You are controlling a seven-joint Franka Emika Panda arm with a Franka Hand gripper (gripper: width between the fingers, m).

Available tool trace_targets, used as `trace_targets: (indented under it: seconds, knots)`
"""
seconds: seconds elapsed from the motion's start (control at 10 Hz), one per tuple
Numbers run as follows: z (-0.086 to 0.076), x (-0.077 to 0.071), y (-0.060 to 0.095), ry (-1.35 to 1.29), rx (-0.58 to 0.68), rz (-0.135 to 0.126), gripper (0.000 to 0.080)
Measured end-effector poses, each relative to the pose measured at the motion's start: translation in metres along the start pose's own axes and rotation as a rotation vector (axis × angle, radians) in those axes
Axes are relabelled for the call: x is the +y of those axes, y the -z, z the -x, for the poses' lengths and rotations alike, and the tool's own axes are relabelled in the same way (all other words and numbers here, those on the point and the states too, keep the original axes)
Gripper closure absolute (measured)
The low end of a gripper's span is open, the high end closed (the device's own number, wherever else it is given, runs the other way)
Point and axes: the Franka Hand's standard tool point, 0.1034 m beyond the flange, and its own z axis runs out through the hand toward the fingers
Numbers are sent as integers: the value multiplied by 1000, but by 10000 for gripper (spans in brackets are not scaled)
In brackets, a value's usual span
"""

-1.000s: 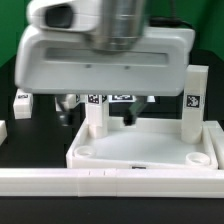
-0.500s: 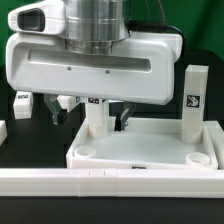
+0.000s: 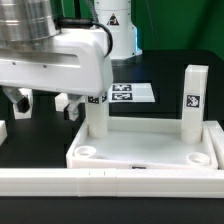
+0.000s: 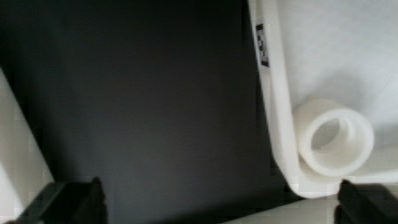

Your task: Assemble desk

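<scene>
The desk's white tray-like top [image 3: 150, 150] lies on the black table with round sockets at its corners. Two legs stand upright in it: one [image 3: 97, 120] at its back corner toward the exterior view's left, one [image 3: 193, 100] at the back corner toward the right, both tagged. My gripper [image 3: 43, 103] hangs open and empty over the table, on the exterior view's left of the first leg. In the wrist view the gripper [image 4: 222, 205] has its dark fingertips [image 4: 71, 200] spread wide over bare black table. The top's rim and one corner socket [image 4: 334, 140] lie beside one finger.
The marker board [image 3: 132, 93] lies behind the desk top. A long low white rail [image 3: 110, 182] runs along the front. A white piece [image 3: 3, 132] sits at the exterior view's far left edge, and a white edge [image 4: 15, 140] shows in the wrist view.
My gripper has moved toward the exterior view's left, away from above the desk top. This uncovers the marker board but not the top of the first leg, which stays standing.
</scene>
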Motion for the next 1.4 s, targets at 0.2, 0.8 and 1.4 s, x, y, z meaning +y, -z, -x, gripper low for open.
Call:
trace_targets:
  seconds: [0.2, 0.8, 1.4]
  knots:
    - [-1, 2, 0, -2, 1, 0, 150]
    - [52, 50, -11, -138, -81, -43, 150]
    - [63, 58, -17, -151, -98, -56, 150]
